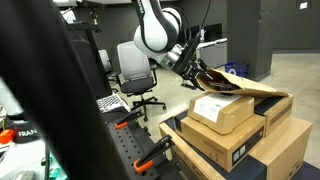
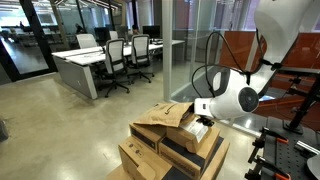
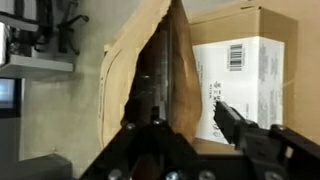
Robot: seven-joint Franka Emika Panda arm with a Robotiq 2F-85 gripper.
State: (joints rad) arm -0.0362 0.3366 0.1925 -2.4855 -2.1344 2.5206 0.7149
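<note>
Mailer (image 3: pixel 135 70), brown paper: likely light, floppy, tears easily; pinch one wall at its gaping mouth. Claw (image 3: pixel 186 116) half open astride that wall, clamping nothing.

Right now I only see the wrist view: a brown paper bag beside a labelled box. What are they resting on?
Observer: The labelled box and the brown paper bag lie on top of a stack of cardboard boxes, several layers high.
Operator: Which way does the gripper come in?
Observer: In an exterior view the gripper is at the bag's end, slanting down from the side.
Operator: Anything close by the stack?
Observer: An office chair stands on the floor beyond the arm.
</note>
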